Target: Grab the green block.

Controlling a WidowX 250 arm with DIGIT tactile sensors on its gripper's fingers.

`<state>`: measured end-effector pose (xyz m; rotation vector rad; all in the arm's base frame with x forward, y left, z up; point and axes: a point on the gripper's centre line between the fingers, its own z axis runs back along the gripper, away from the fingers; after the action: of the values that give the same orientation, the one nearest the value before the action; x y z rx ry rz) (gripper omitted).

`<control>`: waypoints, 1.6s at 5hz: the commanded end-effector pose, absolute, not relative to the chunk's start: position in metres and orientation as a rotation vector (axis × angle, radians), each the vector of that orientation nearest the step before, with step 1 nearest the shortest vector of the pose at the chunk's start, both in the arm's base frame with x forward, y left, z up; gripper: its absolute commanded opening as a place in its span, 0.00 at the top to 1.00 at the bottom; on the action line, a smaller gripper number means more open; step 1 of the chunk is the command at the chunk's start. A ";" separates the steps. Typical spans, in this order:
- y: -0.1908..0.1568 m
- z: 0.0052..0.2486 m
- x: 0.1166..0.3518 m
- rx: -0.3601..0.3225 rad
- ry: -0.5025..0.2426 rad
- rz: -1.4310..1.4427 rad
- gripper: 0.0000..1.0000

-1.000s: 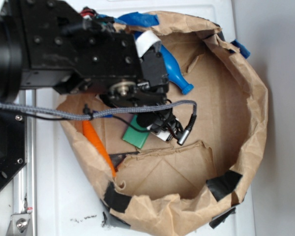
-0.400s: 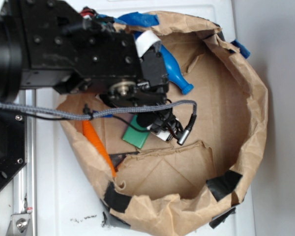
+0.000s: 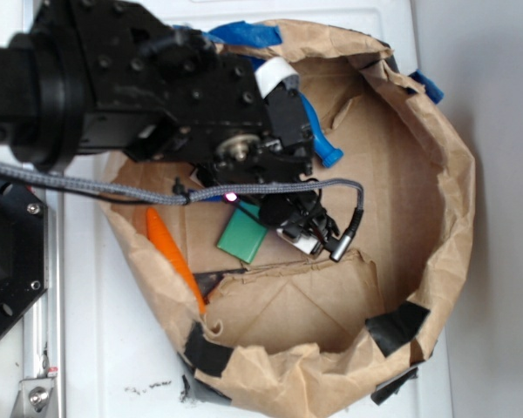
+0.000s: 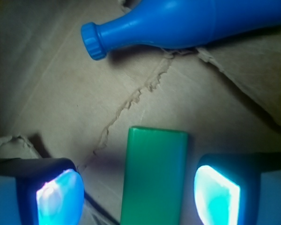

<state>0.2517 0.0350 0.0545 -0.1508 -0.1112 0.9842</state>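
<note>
claw (image 4: pixel 140 192): fingers spread apart, gripping nothing | green block (image 4: pixel 153 176): flat on the brown paper floor, between the two fingertips, nearer the right one, touching neither | blue bottle toy (image 4: pixel 187 23): at 12 o'clock from the block, lying on its side, cap toward 9 o'clock | orange carrot toy (image 3: pixel 173 257): at 9 o'clock from the block, against the paper wall (image 3: pixel 453 200)

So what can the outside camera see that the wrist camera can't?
Only the exterior view shows the orange carrot, the whole paper bag with its black tape patches, and the black arm.

Only the wrist view shows the pincer up close: its two pads stand open, one on each side of the green block, with gaps between. It also shows the bottle's cap.

Both show the green block, the blue bottle and the torn brown paper floor.
</note>
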 end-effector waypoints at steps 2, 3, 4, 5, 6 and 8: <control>0.027 0.035 0.252 -0.112 -0.144 0.926 0.00; 0.026 0.030 0.249 -0.095 -0.148 0.907 0.00; 0.025 0.020 0.246 -0.069 -0.139 0.886 0.00; 0.024 0.018 0.245 -0.073 -0.136 0.880 0.97; 0.025 0.021 0.248 -0.066 -0.136 0.870 1.00; 0.034 0.057 0.257 -0.034 -0.166 0.749 1.00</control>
<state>0.2483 0.0281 0.0408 -0.0166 -0.0932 0.7519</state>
